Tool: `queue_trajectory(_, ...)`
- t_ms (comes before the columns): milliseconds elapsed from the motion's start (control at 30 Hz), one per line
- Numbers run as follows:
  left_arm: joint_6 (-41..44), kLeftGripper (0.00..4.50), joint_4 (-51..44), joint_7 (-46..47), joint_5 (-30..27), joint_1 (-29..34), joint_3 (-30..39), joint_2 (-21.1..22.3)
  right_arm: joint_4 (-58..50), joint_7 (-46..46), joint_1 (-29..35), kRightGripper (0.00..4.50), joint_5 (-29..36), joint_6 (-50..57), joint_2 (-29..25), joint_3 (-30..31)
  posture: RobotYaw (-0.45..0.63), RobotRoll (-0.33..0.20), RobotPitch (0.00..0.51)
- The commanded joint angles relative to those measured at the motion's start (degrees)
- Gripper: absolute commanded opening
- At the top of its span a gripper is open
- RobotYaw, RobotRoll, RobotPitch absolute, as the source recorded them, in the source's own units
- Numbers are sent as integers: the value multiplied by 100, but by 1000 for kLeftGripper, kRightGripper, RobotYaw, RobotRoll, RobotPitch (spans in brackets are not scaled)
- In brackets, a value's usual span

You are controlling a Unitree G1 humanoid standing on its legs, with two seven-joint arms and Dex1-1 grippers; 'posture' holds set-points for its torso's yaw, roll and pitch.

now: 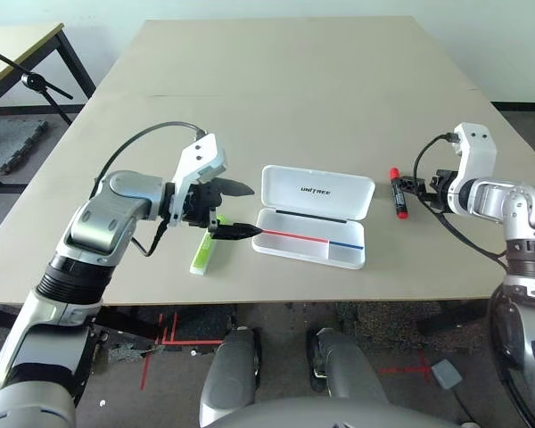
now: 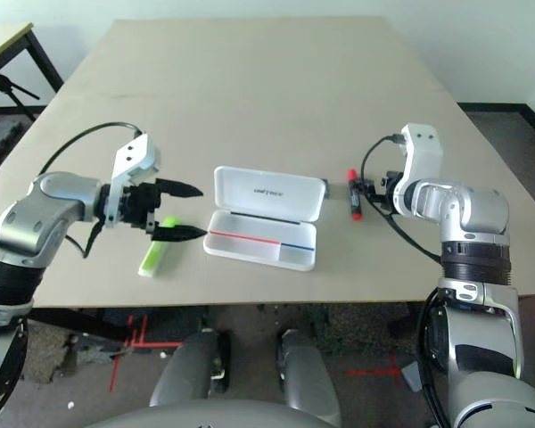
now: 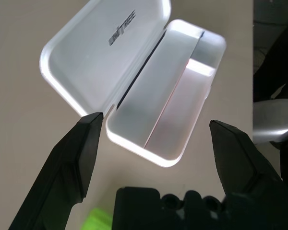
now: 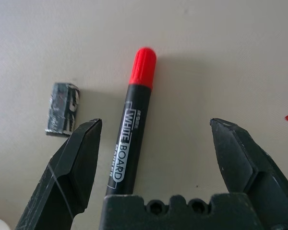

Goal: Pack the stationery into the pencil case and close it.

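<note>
Pencil case (image 1: 314, 217) lies open mid-table, lid back, tray empty. Marker (image 4: 132, 122) lies just right of it, small black block (image 4: 62, 108) beside it; highlighter (image 1: 202, 251) sits left of the case. My right gripper (image 4: 153, 127) is spread wide, straddling the marker, so I'd centre on the barrel, drop straight, then pinch. Left gripper (image 1: 236, 209) is spread too, empty, over the highlighter. Beige table (image 1: 276, 80), dark floor with red tape marks (image 1: 165, 334).

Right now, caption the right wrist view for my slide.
Open right gripper above black red-capped whiteboard marker, small black block beside it.
</note>
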Motion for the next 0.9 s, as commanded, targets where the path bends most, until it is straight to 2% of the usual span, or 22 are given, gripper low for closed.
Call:
queue_trajectory(33,-75,4486,184,-99,-100,-22,156,102,192,2,-59,4500,-99,-23,52,102,206,0,97)
queue_trajectory(67,-135,4486,267,-143,-89,0,181,149,334,-64,-99,4500,-121,-31,126,62,207,0,96)
queue_trajectory(100,-189,4500,332,-181,-76,23,198,187,438,-92,-118,4087,-167,-63,160,93,208,0,96)
queue_trajectory(133,-248,4500,398,-218,-93,50,234,203,500,-75,-120,3859,-194,-82,190,152,208,0,97)
queue_trajectory(400,-300,4500,681,-325,-222,163,430,190,664,27,-193,725,-277,-137,185,274,209,0,99)
queue_trajectory(433,-312,4500,697,-336,-210,185,432,195,665,56,-202,488,-282,-139,148,284,209,0,99)
queue_trajectory(633,-392,4500,826,-346,-165,205,454,179,550,256,-195,481,-366,-152,-197,420,200,0,101)
queue_trajectory(900,-579,4500,1024,-460,-193,245,541,203,-692,2223,488,481,-337,-588,-2039,1382,186,0,103)
